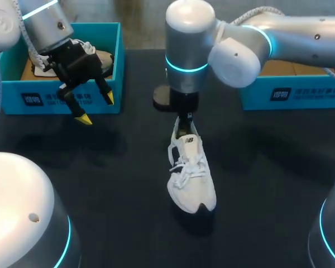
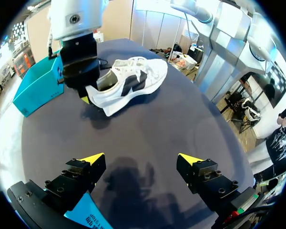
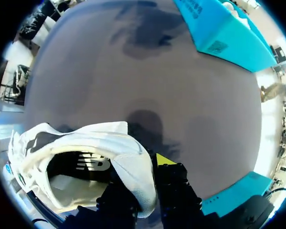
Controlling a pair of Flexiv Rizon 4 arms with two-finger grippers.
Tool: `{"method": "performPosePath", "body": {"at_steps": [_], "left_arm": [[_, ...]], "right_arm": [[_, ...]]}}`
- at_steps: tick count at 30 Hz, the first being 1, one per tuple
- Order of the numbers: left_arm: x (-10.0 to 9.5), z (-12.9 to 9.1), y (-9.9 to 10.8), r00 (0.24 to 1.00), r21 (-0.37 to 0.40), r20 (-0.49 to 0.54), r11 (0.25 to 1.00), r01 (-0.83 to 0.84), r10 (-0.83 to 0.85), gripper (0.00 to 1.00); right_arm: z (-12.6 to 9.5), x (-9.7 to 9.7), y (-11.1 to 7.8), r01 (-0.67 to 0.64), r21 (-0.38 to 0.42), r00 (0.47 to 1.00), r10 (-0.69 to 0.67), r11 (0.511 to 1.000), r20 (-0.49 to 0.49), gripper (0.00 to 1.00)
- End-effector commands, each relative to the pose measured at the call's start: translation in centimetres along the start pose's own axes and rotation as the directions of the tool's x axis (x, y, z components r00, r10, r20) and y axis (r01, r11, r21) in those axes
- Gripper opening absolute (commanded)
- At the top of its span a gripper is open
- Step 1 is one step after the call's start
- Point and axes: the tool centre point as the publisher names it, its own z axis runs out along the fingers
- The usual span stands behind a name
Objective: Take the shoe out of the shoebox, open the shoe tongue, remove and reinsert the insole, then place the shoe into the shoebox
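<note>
The right gripper [image 1: 184, 120] is pointing down, clamping the shoe [image 1: 191, 173] at its heel (toe toward six o'clock); at ten o'clock, the left gripper [image 1: 97, 109] is hovering, jaws apart.

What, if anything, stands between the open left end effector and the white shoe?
Nothing visible. Only bare table lies between the left end effector and the shoe, whose heel the right end effector grips.

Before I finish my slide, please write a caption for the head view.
Right gripper holds the shoe by its heel; left gripper hangs open beside a shoebox.
</note>
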Motion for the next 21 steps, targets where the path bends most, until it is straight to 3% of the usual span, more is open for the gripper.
{"method": "performPosePath", "body": {"at_steps": [1, 6, 15, 17, 19, 21], "left_arm": [[0.0, 0.0, 0.0, 1.0, -0.002, 0.0, 1.0, -0.001, 0.001, 1.0], [0.0, 0.0, 0.0, 1.0, -0.002, 0.0, 1.0, -0.001, 0.001, 1.0], [0.0, 0.0, 0.0, 1.0, -0.002, 0.0, 1.0, -0.001, 0.001, 1.0], [0.0, 0.0, 0.0, 1.0, -0.002, 0.0, 1.0, -0.001, 0.001, 1.0], [0.0, 0.0, 0.0, 1.0, -0.002, 0.0, 1.0, -0.001, 0.001, 1.0], [0.0, 0.0, 0.0, 1.0, -0.002, 0.0, 1.0, -0.001, 0.001, 1.0]], "right_arm": [[-4.5, 0.2, -1.7, -0.018, 0.0, 0.999, 0.018, 1.0, 0.049, 0.0], [-7.4, -1.1, -3.5, -0.036, -0.005, 0.995, 0.036, 0.999, 0.088, 0.0], [-12.2, -4.6, -6.5, -0.055, 0.098, 0.986, 0.039, 0.994, 0.16, 0.0], [-13.1, -5.4, -7.2, -0.033, 0.081, 0.984, 0.018, 0.996, 0.178, 0.0], [-13.9, -6.1, -8.2, 0.018, 0.01, 0.979, -0.019, 1.0, 0.205, 0.0], [-13.9, -6.1, -8.2, 0.018, 0.01, 0.979, -0.019, 1.0, 0.205, 0.0]]}}
